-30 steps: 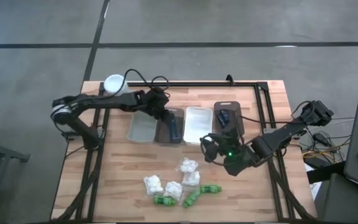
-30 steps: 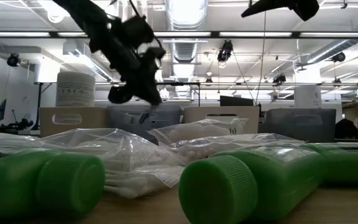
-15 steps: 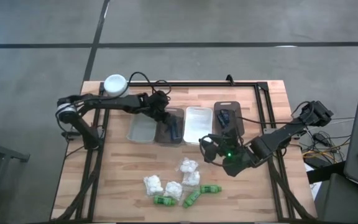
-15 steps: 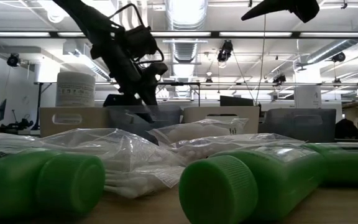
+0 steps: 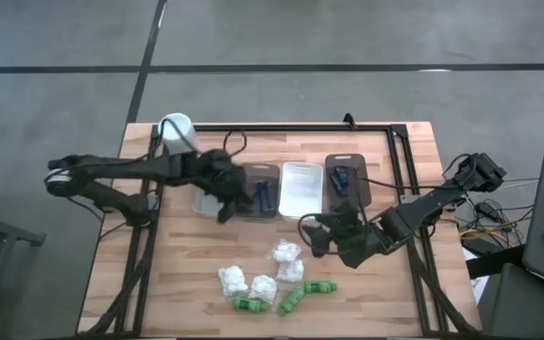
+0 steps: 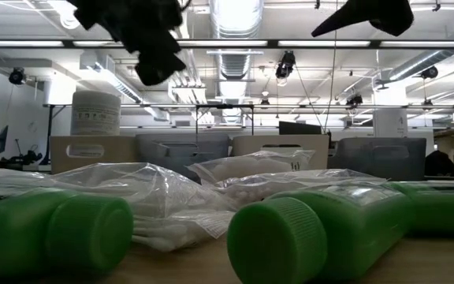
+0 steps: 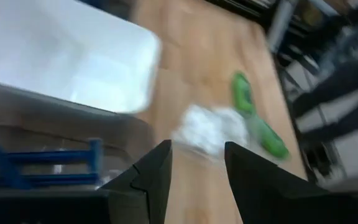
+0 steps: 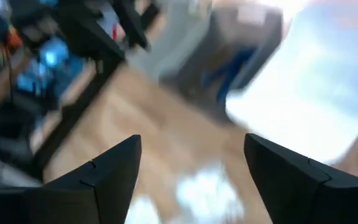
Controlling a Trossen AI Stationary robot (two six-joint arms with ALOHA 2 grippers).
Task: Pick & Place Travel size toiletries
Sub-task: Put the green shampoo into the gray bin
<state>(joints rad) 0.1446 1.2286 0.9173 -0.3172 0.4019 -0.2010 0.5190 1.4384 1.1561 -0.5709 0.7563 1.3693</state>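
Overhead view. Left gripper (image 5: 223, 210), jaws parted and empty, at frame centre-left over the front edge of the trays (image 5: 217, 196). Right gripper (image 5: 317, 238), jaws spread and empty, right of centre. The toiletries lie lower centre: white puffs (image 5: 288, 253) and green bottles (image 5: 319, 286) on the table (image 5: 168, 274). A blue razor (image 5: 265, 195) rests in a tray. White cylinder (image 6: 95, 113): label print illegible.
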